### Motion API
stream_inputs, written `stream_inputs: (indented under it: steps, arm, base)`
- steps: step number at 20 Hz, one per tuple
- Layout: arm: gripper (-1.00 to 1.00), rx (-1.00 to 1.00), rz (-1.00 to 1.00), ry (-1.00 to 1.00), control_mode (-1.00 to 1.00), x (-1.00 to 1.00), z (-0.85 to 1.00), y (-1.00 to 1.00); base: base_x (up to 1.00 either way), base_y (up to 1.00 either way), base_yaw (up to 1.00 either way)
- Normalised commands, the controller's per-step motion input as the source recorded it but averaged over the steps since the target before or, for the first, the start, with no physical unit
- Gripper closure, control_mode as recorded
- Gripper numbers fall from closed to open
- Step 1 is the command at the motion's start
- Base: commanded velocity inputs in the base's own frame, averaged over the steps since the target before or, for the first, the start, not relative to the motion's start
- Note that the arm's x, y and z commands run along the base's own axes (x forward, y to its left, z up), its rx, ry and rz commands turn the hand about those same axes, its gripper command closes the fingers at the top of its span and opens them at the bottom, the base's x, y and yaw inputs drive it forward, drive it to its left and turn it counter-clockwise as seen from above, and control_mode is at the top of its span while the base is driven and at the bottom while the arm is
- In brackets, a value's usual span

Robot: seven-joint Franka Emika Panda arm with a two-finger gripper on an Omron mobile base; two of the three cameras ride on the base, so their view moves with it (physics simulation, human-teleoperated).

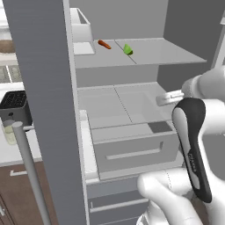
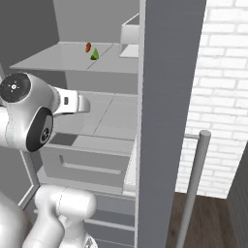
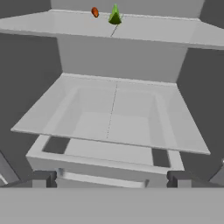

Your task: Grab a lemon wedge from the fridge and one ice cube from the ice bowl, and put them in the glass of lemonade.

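The fridge [image 1: 44, 88] stands with both doors swung wide. On its upper shelf lies the lemon wedge [image 1: 128, 49], small and yellow-green, also seen in the right base view [image 2: 95, 54] and at the top of the hand view [image 3: 115, 15]. My gripper [image 3: 111, 178] is open and holds nothing. It sits level with the middle shelf, below and short of the wedge. Left of the fridge door, the glass of lemonade [image 1: 9, 133] stands on the counter below the toaster. The reddish-brown ice bowl [image 1: 6, 46] peeks in at the left edge. The ice cube is hidden.
An orange-red stick [image 1: 104, 44] lies just left of the wedge. A white bin [image 1: 81, 26] sits on the inside of the fridge door. A drawer [image 1: 132, 151] juts out beneath the middle shelf. The black toaster [image 1: 16, 104] and the door handle [image 1: 27, 167] stand left; a brick wall [image 2: 223, 97] is right.
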Motion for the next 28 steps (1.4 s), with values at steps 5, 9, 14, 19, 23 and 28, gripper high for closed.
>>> stream_inputs:
  steps: [5, 9, 14, 19, 23, 28]
  arm:
    - [-1.00, 0.14, -0.04, 0.00, -1.00, 0.00, 0.63, 0.02]
    - [-1.00, 0.08, -0.08, 0.00, -1.00, 0.00, 0.46, 0.03]
    - [-1.00, 0.02, -0.04, -0.01, -1.00, 0.00, 0.11, 0.05]
    - [-1.00, 0.00, 0.00, -0.18, -1.00, 0.00, 0.00, 0.03]
    - [-1.00, 0.00, 0.00, -0.19, -1.00, 0.01, 0.03, 0.00]
    - [-1.00, 0.00, 0.00, -0.02, -1.00, 0.19, 0.01, 0.00]
  base:
    - [0.00, 0.00, 0.00]
    - [0.00, 0.00, 0.00]
    - [0.00, 0.00, 0.00]
    - [0.00, 0.00, 0.00]
    - [0.00, 0.00, 0.00]
    - [0.00, 0.00, 0.00]
